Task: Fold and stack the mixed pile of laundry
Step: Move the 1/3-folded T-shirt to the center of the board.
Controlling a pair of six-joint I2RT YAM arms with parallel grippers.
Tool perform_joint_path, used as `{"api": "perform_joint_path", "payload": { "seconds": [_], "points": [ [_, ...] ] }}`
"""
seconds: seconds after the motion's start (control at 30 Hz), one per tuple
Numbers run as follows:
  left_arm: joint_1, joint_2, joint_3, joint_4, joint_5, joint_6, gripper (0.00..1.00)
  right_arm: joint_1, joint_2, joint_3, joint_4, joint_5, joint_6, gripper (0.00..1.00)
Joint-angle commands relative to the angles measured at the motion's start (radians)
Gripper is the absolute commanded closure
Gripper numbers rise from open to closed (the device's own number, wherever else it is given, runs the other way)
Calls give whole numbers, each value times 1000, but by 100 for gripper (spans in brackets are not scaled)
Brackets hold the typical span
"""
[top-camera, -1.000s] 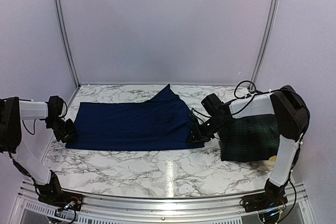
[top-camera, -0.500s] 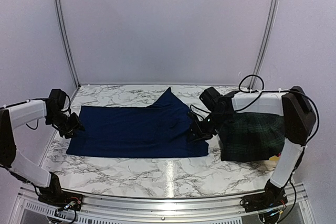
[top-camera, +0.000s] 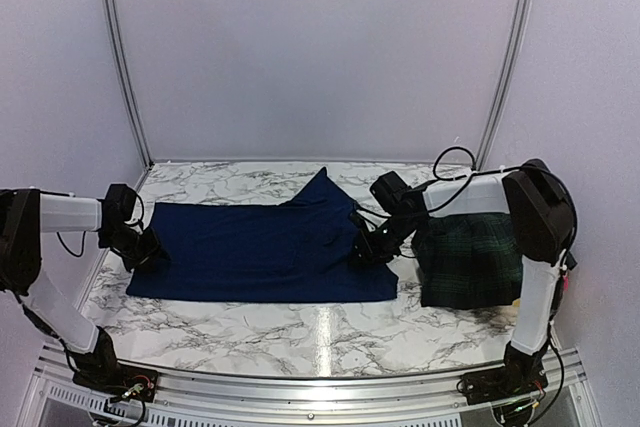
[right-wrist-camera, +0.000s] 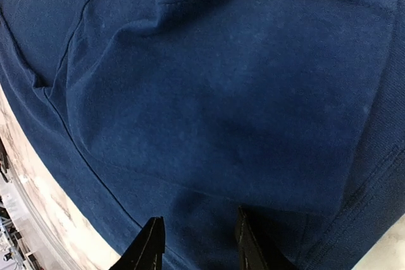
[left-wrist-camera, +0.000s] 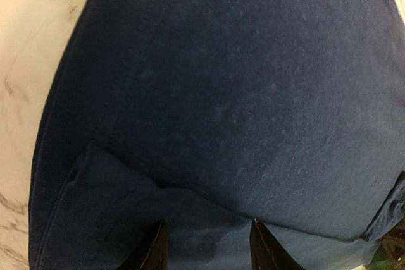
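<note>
The navy-blue cloth lies spread flat on the marble desk. Its long axis runs left to right across the front of the arms, and one corner peaks toward the back wall. That axis is what the coming fold turns on, because each hand sits at one short end of the cloth. The left hand is low at the left end and the right hand is low at the right end, so neither arm is nearer than the other. From either hand, the body of the cloth stretches inward toward the middle of the desk.

Seen from the left wrist, the fingertips stand a moderate way apart, with blue fabric and a raised fold line just ahead of them. Seen from the right wrist, the fingers are set much the same, over a stitched hem. Cloth fills the gap in both views, and I cannot tell whether either hand is pinching it or only resting on it.

The dark green-and-navy plaid garment lies just right of the navy cloth, under the right arm. I judge the next move to be a fold along the long axis, which would need both ends lifted together and evenly.
</note>
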Motion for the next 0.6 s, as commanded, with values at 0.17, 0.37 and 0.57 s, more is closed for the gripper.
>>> {"api": "perform_joint_path", "payload": {
  "seconds": [0.17,0.37,0.57],
  "points": [
    [-107,-273,-126,-19,10,-14,51,50,-219,-234,5,-70,54,59],
    [-293,-237,70,131,109,100,43,-62,-238,-77,-47,-33,-3,58],
    [-537,130,395,142,140,216,48,-130,-176,-20,-55,4,-33,60]
  ]
}}
